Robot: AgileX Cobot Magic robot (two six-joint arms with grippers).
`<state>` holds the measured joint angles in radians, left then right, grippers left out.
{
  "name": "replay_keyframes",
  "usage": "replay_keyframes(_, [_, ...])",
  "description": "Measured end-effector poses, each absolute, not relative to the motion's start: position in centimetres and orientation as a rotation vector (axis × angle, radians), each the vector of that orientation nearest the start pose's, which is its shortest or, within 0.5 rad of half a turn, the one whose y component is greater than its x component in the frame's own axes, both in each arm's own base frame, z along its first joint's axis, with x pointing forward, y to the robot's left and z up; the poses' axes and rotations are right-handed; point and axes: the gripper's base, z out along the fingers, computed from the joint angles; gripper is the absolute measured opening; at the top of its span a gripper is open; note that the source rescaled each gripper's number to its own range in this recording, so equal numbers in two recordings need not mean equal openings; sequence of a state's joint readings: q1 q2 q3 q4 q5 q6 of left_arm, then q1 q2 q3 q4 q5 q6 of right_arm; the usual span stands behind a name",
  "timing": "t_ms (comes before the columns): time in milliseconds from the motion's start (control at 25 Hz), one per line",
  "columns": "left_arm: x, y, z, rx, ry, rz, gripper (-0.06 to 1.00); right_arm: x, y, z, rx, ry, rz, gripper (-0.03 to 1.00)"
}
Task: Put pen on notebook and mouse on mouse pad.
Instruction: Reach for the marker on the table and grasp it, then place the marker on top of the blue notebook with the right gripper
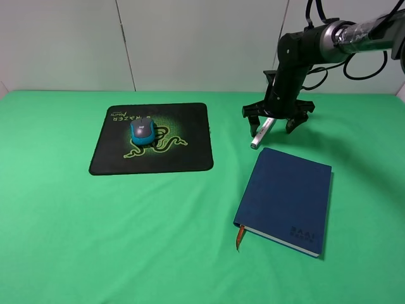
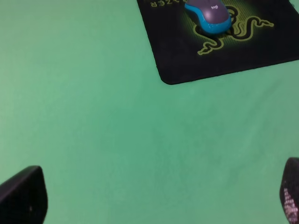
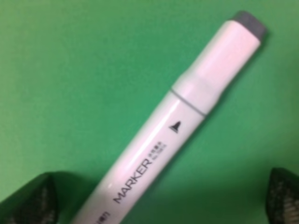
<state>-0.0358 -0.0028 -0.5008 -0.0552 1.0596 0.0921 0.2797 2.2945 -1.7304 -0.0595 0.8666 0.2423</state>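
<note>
1. Exterior high view:
   - The mouse [image 1: 142,130] sits on the pad [image 1: 183,152] at far left, over the green logo near the pad's middle.
   - The notebook [image 1: 288,199] lies closed on the green cloth [image 1: 95,240] at near right, well apart from the pad. Its orange ribbon [image 1: 240,237] hangs out of the near left corner.
   - The pen [image 1: 261,133] lies on the cloth just beyond the notebook's far left corner, not on the cover. It is angled with one end toward the near left.
   - The right arm [image 1: 310,50] reaches in from the far right. The right gripper [image 1: 272,123] is low over the pen with its jaws spread wide, one finger on either side of it.
   - The left gripper does not show in this view.

2. Left wrist view:
   - The left gripper [image 2: 156,196] has its jaws wide apart. Only two dark fingertips [image 2: 21,196] show at the picture's corners, with bare cloth [image 2: 93,116] between them.
   - The mouse [image 2: 210,14] rests on the pad [image 2: 243,51], well away from the fingers.

3. Right wrist view:
   - The pen [image 3: 177,126] fills the picture. It is white with a grey end, a capped section and the word MARKER in dark print, and it lies across the cloth [image 3: 70,70].
   - The right gripper [image 3: 159,198] is spread wide, with the pen lying slantwise between the two fingertips [image 3: 32,200]. Neither visible tip presses on it.
</note>
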Motion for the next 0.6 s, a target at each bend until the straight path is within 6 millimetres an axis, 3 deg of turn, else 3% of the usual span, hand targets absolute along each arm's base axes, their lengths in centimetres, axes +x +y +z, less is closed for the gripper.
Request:
replay_keyframes(160, [-0.56, -0.42, 27.77, 0.133, 2.034, -0.031, 1.0, 45.24, 12.58, 12.46, -0.101, 2.906, 0.019, 0.57])
replay_keyframes(600, [-0.56, -0.42, 27.77, 0.133, 2.034, -0.031, 1.0, 45.18, 12.6, 12.44, -0.097, 2.913, 0.023, 0.0])
